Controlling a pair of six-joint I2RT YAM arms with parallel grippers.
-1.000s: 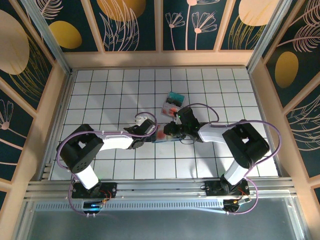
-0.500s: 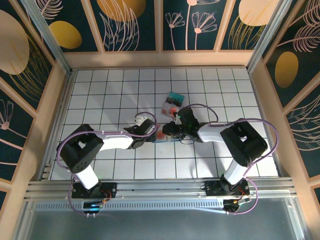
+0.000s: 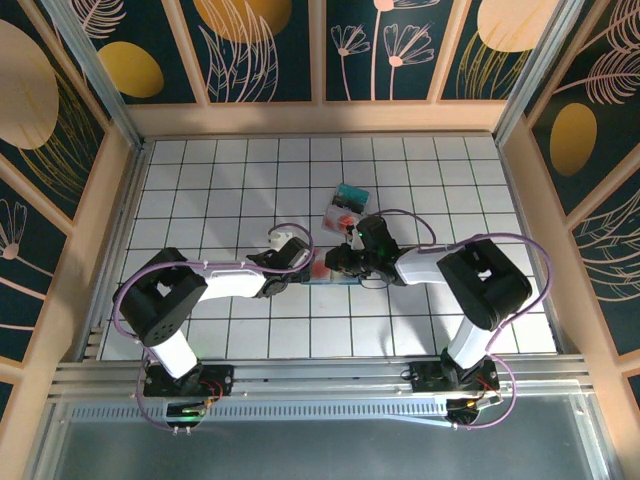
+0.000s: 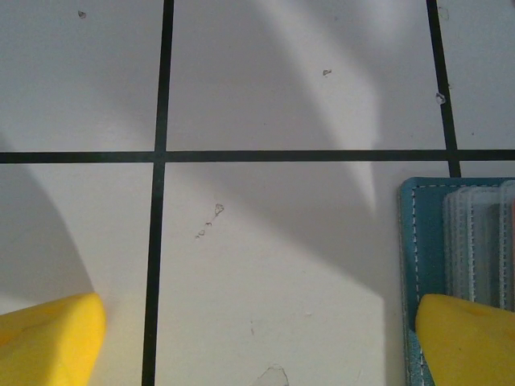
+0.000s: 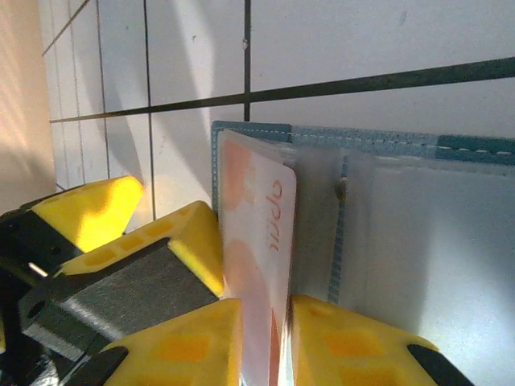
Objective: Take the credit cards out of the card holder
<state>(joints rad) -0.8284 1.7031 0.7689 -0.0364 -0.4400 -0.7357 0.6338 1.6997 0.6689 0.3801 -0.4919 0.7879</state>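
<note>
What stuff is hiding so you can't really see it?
Left wrist view: the card holder runs off the right edge, and the left claw's fingertip covers part of it.
Right wrist view: the pink card's lower end is hidden between the right claw's fingers; its writing is sideways and unreadable.
Top view: the loose cards are too small to count; the right claw covers much of the card holder.

A robot test cell in a lab. A white worktop (image 3: 240, 170) ruled with a black grid is boxed in by wood-framed wall panels (image 3: 260, 50) printed with dark teal botanical patterns and gold ovals. A left arm (image 3: 230, 283) and a right arm (image 3: 480, 285) are bolted to aluminium rails (image 3: 320, 385) at the near edge.
</note>
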